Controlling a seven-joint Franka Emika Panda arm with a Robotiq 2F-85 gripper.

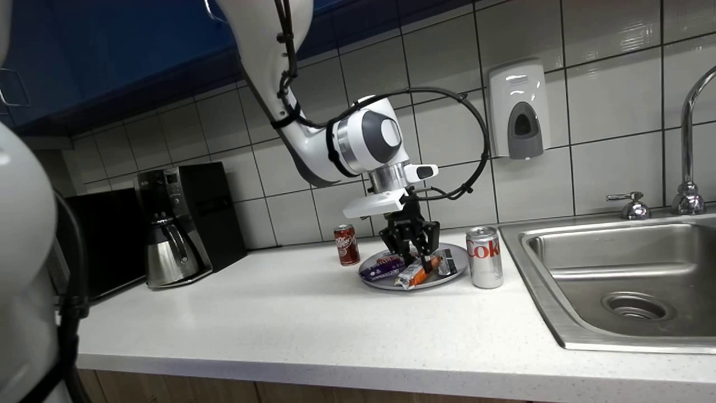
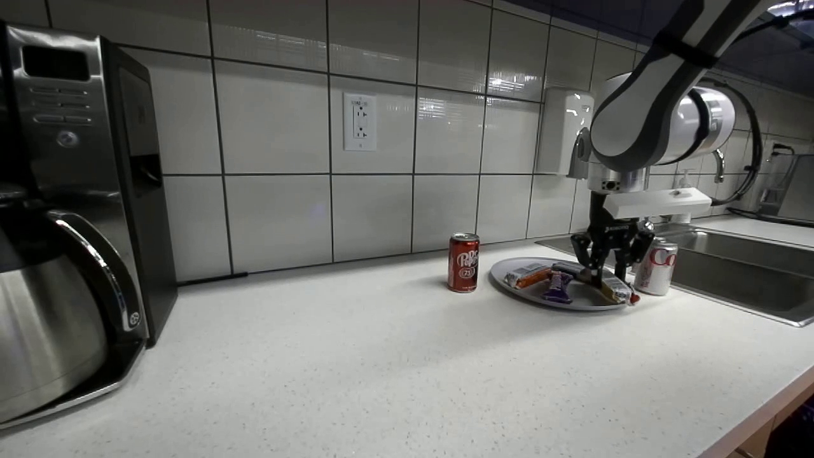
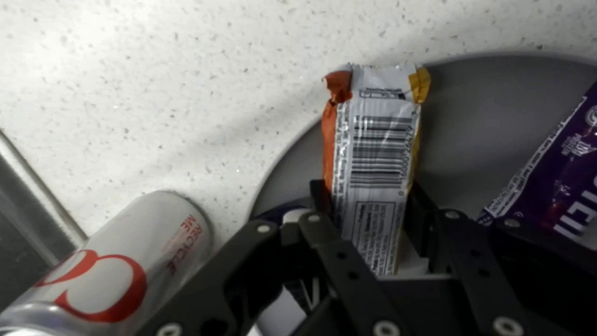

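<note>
Two smooth metal cylinders upright on the white, speckled table [image 2: 318,369]: one red Dr Pepper can [image 2: 463,262] and one silver Coke can [image 1: 484,257]. Between them, one round, shallow plate [image 3: 489,112], smooth and grey. On or over it, at least four wrapped bars, long and flat in crinkled, shiny film: one purple bar [image 3: 566,172], one orange-and-white bar [image 2: 528,275], one dark bar [image 1: 447,264] partly hidden, and one silver-white bar [image 3: 378,154] with orange and yellow edges and a printed barcode. Pinched by its long sides between the black, hinged jaws: that same silver-white bar, one crimped end past the plate's rim; hard to tell whether lifted or lying flat. Above, one jointed arm [image 1: 319,148], rounded shells in white and grey. Just beside the silver Coke can, one sink [image 1: 537,280] of dull steel with one round drain [image 1: 639,306], one curved chrome faucet [image 1: 689,145] and one lever handle [image 1: 636,209]. Well apart from the plate, on the side away from the sink, one boxy black coffee maker [image 1: 210,207] with metal trim and one bulging steel carafe [image 1: 170,254]. Behind everything, large glossy tiles [image 1: 618,95] with dark joints, and on them one white dispenser [image 1: 518,101] with a grey front and one plastic outlet [image 2: 360,122] with two sockets. Overhead, blue cupboards [image 1: 128,50].
</note>
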